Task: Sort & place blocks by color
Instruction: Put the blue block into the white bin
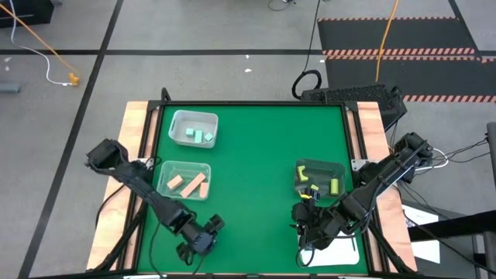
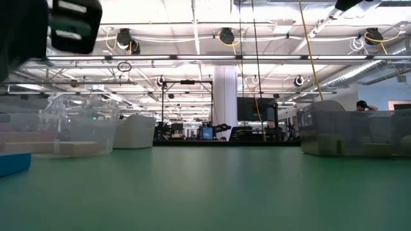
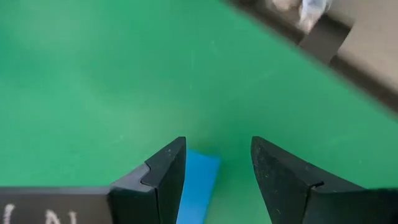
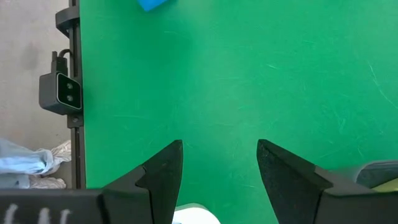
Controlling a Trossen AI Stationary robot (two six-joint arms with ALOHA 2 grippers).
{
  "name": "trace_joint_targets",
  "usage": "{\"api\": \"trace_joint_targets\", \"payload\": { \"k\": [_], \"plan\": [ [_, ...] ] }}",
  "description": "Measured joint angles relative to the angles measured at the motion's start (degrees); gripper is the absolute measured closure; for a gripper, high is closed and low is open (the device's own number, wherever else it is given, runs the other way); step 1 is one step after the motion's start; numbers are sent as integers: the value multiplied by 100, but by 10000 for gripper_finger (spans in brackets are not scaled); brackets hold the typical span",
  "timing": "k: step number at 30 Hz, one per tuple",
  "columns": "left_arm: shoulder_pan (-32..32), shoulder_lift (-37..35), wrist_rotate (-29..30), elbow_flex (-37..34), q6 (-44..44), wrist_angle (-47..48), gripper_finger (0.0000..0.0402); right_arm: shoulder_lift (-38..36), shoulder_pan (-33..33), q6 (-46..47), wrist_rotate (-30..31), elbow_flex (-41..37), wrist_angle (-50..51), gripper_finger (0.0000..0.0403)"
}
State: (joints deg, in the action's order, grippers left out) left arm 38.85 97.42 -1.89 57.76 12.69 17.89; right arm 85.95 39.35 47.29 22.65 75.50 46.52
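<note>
The green table (image 1: 248, 170) is seen with three clear bins. Beyond the left gripper (image 3: 214, 171) lie the bin of salmon blocks (image 1: 184, 180) and, farther, the bin of mint blocks (image 1: 194, 128). The bin of yellow blocks (image 1: 318, 177) is just beyond the right gripper (image 4: 217, 168). Both grippers are spread and nothing is pinched. A blue block (image 3: 199, 186) is seen between the left fingers, on the table.

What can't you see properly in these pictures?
- Blue block: in the left wrist view, the left gripper hides part of it.
- Yellow blocks in the bin: in the high view, the right arm covers some.
- White tray: in the right wrist view, cut off by the edge.
</note>
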Motion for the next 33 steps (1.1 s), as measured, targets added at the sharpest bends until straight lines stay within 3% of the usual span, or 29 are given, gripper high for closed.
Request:
{"api": "trace_joint_targets", "payload": {
  "k": [5,13,16,20,26,33],
  "plan": [
    [-105,416,66,-31,415,-48,218,0,0,1,4,0,-15,206],
    [-299,801,13,0,371,44,218,-4,0,2,5,-247,-673,206],
    [-301,803,-45,-4,544,47,229,-4,0,2,-7,-604,-1285,206],
    [-272,748,-52,-13,464,56,275,-4,0,4,-21,-1229,-2366,206],
    [-301,573,-103,-44,-71,-45,275,-4,-1,0,4,-1977,-4125,206],
    [-650,-174,955,-39,-666,-1296,275,-4,-80,-713,1198,-2332,-5085,206]
  ]
}}
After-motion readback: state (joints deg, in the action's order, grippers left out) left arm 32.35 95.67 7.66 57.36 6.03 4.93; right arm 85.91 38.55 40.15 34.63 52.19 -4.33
